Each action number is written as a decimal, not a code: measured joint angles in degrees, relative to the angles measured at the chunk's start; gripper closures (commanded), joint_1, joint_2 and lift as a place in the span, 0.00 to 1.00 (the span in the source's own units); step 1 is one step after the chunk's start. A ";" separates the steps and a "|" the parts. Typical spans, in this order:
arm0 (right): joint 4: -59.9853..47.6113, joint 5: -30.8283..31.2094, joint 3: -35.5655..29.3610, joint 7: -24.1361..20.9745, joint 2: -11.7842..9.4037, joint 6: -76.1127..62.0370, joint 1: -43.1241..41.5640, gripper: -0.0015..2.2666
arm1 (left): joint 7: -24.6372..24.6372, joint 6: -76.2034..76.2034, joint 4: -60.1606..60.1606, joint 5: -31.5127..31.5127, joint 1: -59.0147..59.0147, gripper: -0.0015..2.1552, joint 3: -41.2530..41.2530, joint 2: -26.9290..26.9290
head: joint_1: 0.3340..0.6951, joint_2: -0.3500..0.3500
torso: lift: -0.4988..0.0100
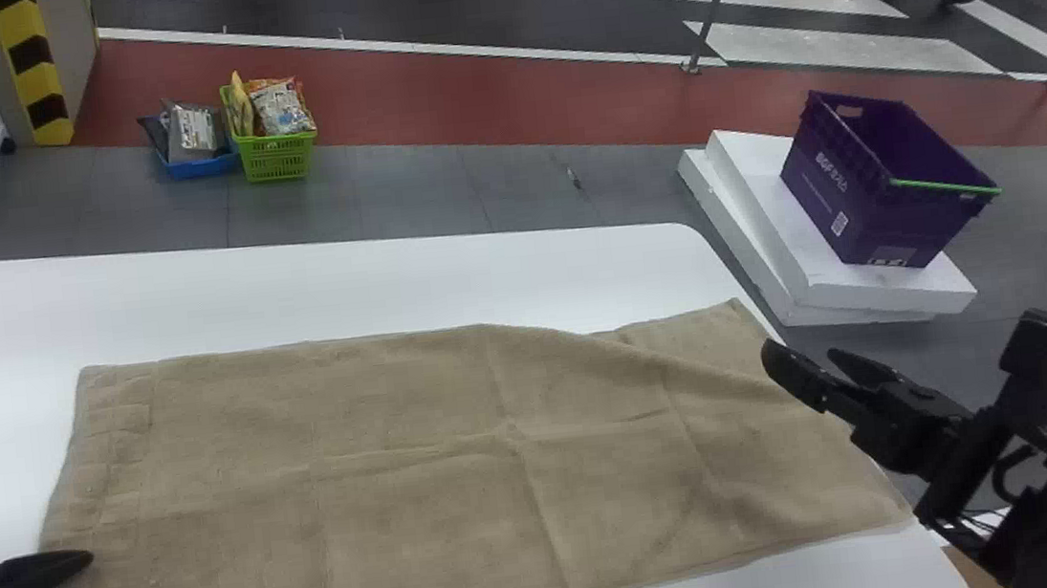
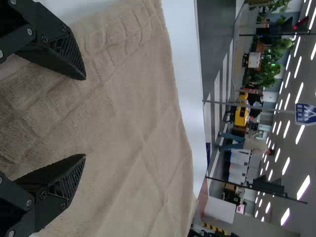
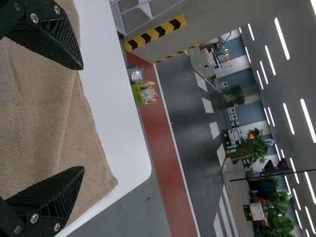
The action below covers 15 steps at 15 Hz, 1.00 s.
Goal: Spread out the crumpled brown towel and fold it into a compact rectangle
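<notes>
While the towel (image 1: 410, 516) lies nearly flat on the bench (image 1: 340, 288), its far right corner skewed, the left tool (image 1: 125, 576) and right tool (image 1: 799, 351) stand wide — both unloaded. Folding now could lock in that skew; a shallow pinch could slip — dropping the layer.

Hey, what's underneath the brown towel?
The white table shows around the towel. Beneath it, the tabletop is covered, so I can't tell whether anything else is there.
</notes>
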 measured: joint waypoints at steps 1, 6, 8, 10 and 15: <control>0.00 -0.34 -0.10 0.00 0.00 0.14 -0.01 0.04 | -0.74 0.00 -0.22 0.06 0.17 0.15 1.15 0.03 | 1.00 0.00 | 0.73; 0.16 -1.09 0.18 0.00 0.00 0.35 -0.20 0.04 | -3.70 -0.05 -1.09 0.40 0.97 0.15 4.93 0.57 | 1.00 0.05 | 0.73; 0.34 -1.79 0.18 0.00 0.00 0.42 -0.26 0.04 | -3.98 -0.17 -2.66 0.89 1.88 0.15 4.90 0.60 | 1.00 0.05 | 0.73; 0.42 -2.37 -0.09 0.17 0.00 0.86 -0.26 0.04 | -3.69 -0.18 -3.36 0.45 2.24 0.15 4.11 0.45 | 1.00 0.03 | 0.73; 0.53 -3.28 -0.59 0.53 0.00 1.09 -0.30 0.04 | -0.58 -0.67 -2.03 -2.01 1.94 0.15 3.49 0.56 | 1.00 0.04 | 0.73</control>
